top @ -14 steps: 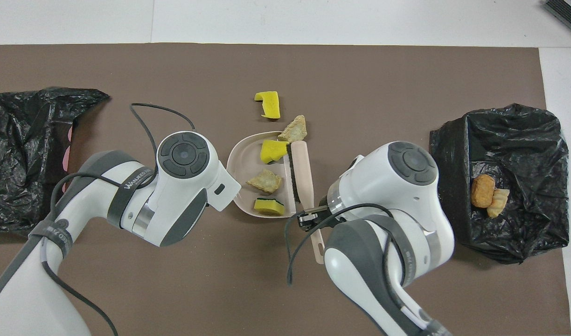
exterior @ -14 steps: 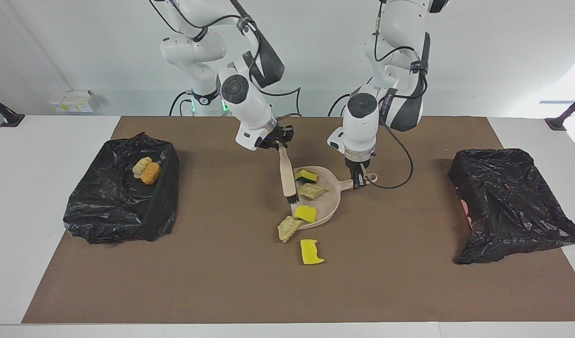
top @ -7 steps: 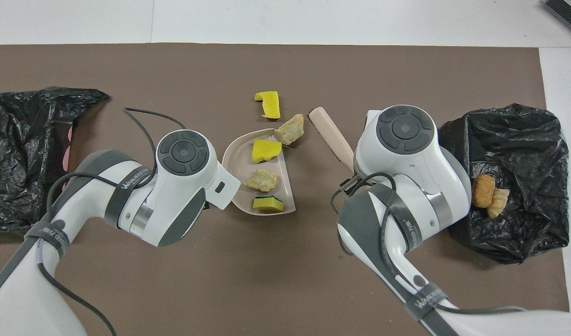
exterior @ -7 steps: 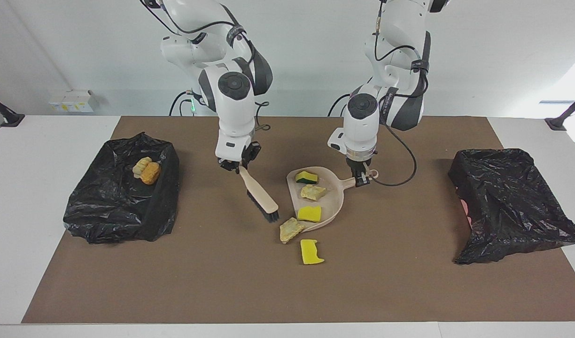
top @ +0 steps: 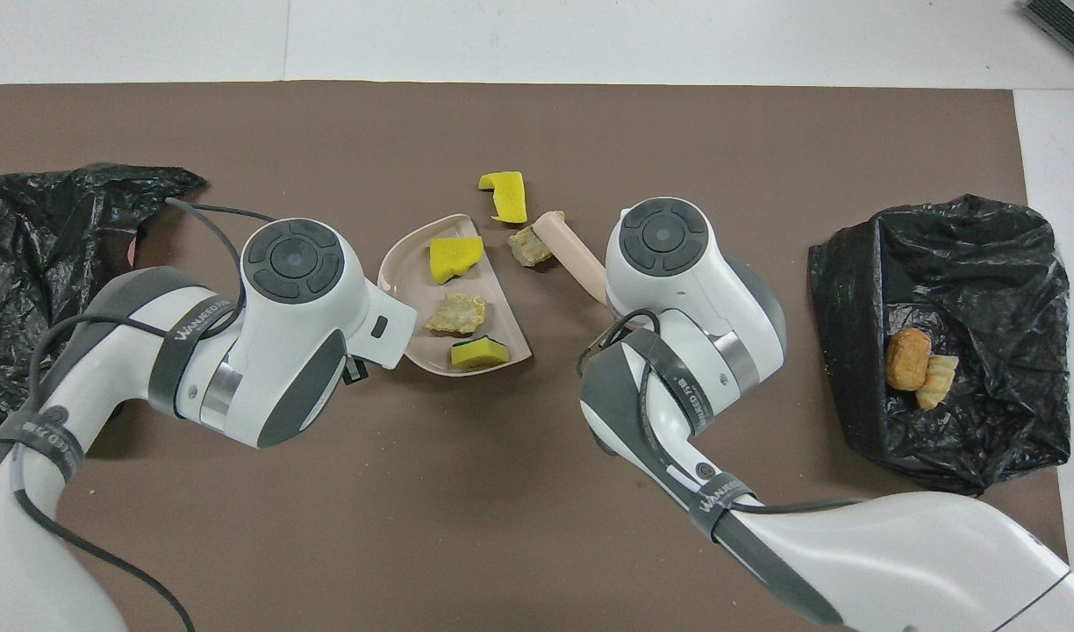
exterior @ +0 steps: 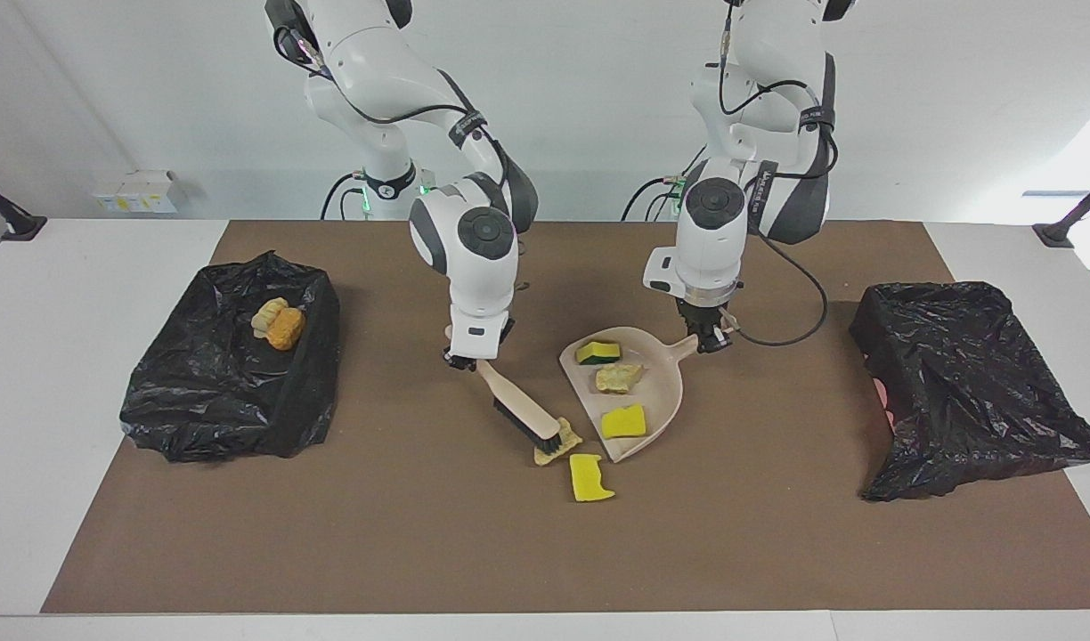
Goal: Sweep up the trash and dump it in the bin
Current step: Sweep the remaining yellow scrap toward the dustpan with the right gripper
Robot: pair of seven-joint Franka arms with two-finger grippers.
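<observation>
A: What is the right gripper [exterior: 463, 360] doing?

B: It is closed on the handle of the beige brush [exterior: 520, 410], which slants down so its black bristles touch a tan chunk [exterior: 554, 445] lying on the brown mat [exterior: 420, 534] near the middle of the table.

A: And the left gripper [exterior: 711, 341]?

B: Clamped tight on the handle of the beige dustpan [exterior: 665, 378], whose open mouth faces the brush. The pan sits at the mat's middle, its mouth just beside that tan chunk.

A: Where is the rest of the trash?

B: Three pieces lie in the dustpan: a green-backed yellow piece [exterior: 597, 352] closest to the handle, a tan piece [exterior: 618, 377] in the middle, and a yellow piece [exterior: 623, 421] by the lip. One more yellow chunk [exterior: 589, 478] lies on the mat, just beside the pan's lip and farther from the robots.

A: The bins?

B: A black-bagged bin [exterior: 229, 365] at the right arm's end of the table holds an orange chunk [exterior: 286, 330] and a tan one [exterior: 266, 313], touching each other. Another black-bagged bin [exterior: 968, 383] sits at the left arm's end.
</observation>
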